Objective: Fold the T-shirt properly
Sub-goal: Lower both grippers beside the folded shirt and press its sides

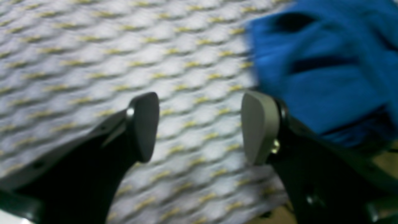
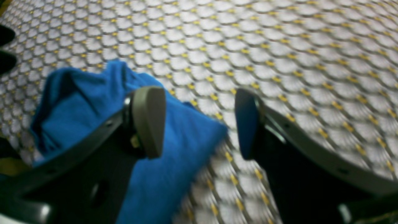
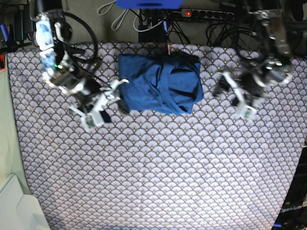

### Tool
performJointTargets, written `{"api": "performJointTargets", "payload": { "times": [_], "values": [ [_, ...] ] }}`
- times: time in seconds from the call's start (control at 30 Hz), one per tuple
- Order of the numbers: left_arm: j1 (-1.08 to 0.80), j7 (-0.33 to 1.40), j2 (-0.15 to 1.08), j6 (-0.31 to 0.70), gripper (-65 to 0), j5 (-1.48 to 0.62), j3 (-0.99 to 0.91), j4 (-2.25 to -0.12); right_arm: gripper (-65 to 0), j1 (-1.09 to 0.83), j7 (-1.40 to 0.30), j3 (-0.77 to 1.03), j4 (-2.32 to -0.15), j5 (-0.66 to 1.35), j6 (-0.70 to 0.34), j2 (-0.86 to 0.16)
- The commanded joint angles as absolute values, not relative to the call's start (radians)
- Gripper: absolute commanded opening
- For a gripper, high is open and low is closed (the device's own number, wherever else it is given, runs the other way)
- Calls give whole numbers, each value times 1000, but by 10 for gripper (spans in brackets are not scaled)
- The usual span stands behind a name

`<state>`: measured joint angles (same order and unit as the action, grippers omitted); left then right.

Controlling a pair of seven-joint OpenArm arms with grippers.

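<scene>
- Shirt (image 3: 159,82) sits bunched into a rough rectangle at the far middle of the patterned cloth (image 3: 158,172), long axis running side to side, folds and a loose flap still showing on top.
- Right gripper (image 3: 106,103) hovers just beside the shirt's near corner; in its wrist view the blue edge lies under one finger, with the shirt's corner across most of the gap between the two.
- Left gripper (image 3: 239,95) stands further off, clear of the shirt's other side; its wrist view shows the fabric off to one flank, not in the gap.
- Right arm is the nearer one, but the left is about to make the next grab.
- Both grippers are spread apart and hold nothing.
- Whether the right finger actually touches the fabric I cannot tell.
</scene>
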<state>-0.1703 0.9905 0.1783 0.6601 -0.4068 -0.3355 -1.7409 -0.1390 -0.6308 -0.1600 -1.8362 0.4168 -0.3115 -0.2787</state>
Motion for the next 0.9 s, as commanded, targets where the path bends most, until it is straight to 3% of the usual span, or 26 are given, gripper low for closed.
{"api": "performJointTargets", "payload": {
  "times": [0.0,0.2,0.87],
  "values": [
    [-162,972,168,667,-242,-418,-305,-1739,-285,-136,-611,-131,-1856,423,-314,-292],
    [-130,960,91,667,-242,-420,-154,-1616,-285,-211,-611,-38,-1868,424,-314,-320],
    [-117,960,68,662,-243,-421,-154,-1411,-285,-266,-611,4,-1893,421,-314,-325]
  ]
}}
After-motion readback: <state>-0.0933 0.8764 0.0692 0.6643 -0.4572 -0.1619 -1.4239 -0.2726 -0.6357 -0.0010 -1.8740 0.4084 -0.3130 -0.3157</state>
